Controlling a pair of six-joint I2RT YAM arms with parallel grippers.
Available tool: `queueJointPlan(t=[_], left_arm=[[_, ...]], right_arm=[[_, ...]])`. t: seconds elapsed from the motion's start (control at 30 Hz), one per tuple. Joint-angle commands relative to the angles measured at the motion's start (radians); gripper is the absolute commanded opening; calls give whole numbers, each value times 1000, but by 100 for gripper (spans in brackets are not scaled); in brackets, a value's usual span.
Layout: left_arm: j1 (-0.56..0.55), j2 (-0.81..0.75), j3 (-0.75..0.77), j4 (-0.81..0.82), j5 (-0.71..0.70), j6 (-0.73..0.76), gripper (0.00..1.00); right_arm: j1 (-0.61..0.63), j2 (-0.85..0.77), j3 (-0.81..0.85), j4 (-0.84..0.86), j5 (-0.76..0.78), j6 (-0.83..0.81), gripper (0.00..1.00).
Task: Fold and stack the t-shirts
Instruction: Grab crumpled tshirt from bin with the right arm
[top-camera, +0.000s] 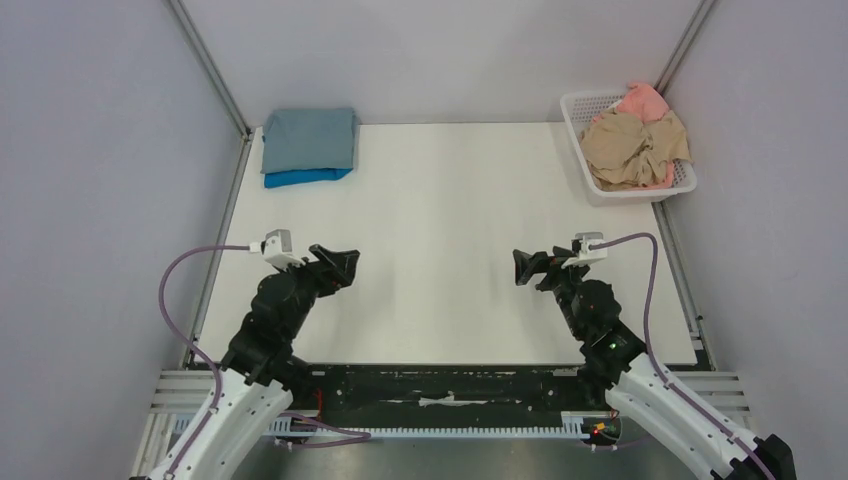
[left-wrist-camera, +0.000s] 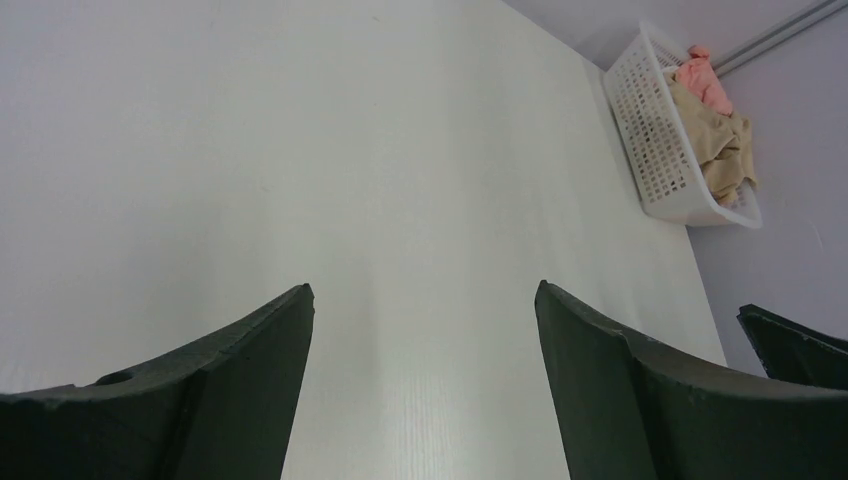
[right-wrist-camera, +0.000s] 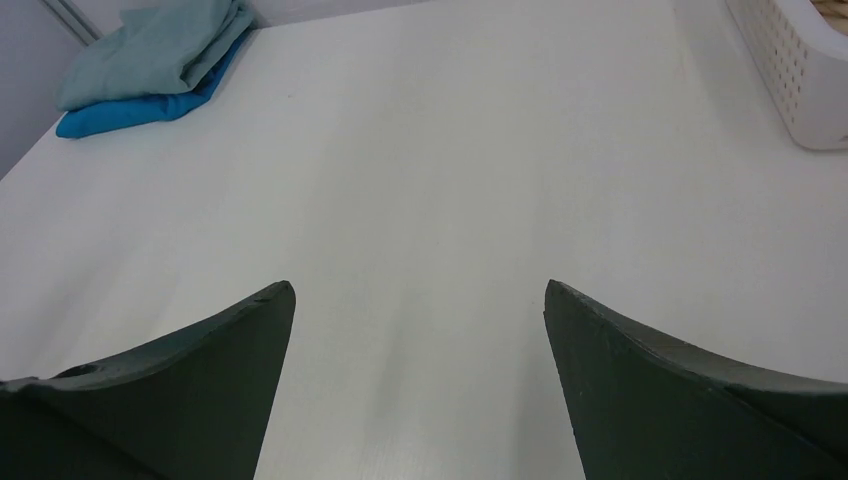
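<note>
A folded grey-blue t-shirt (top-camera: 308, 138) lies on a folded bright blue t-shirt (top-camera: 296, 177) at the table's far left corner; both show in the right wrist view, grey-blue (right-wrist-camera: 160, 45) over blue (right-wrist-camera: 130, 110). A crumpled tan t-shirt (top-camera: 632, 148) and a salmon-pink t-shirt (top-camera: 642, 100) lie in the basket at the far right, also in the left wrist view, tan (left-wrist-camera: 722, 150) and pink (left-wrist-camera: 705, 78). My left gripper (top-camera: 345, 265) (left-wrist-camera: 424, 290) is open and empty over the table's near left. My right gripper (top-camera: 522, 267) (right-wrist-camera: 420, 288) is open and empty at the near right.
The white plastic lattice basket (top-camera: 576, 122) stands at the far right corner, also in the left wrist view (left-wrist-camera: 650, 130) and the right wrist view (right-wrist-camera: 790, 60). Grey walls with metal rails enclose the white table (top-camera: 450, 220). The right gripper's fingertip (left-wrist-camera: 790, 345) shows in the left wrist view.
</note>
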Motion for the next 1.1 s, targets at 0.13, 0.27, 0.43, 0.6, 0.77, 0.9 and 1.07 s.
queueJointPlan(t=[0.13,0.27,0.43,0.6,0.77,0.9,1.07], left_arm=[[0,91,15,184,67,0,87],[1,118,5,230,72,9,87],[1,139,22,197,39,51,87],[2,139,10,185,-31,69,87],[2,149,-13,206,-51,63,87],[1,191,-23,243,-69,61,87],[2,269,-17,266,-99,42,87]], right_arm=[[-2,64,38,233,-19,-15,98],[-1,232,162,263,52,-20,98],[-71,545,505,72,73,36,98],[-268,826,750,1,-37,3,98],[-460,989,937,-101,-18,-67,98],[-596,1118,1053,-114,-23,-101,98],[-745,1323,1239,-189,-26,-150,99]])
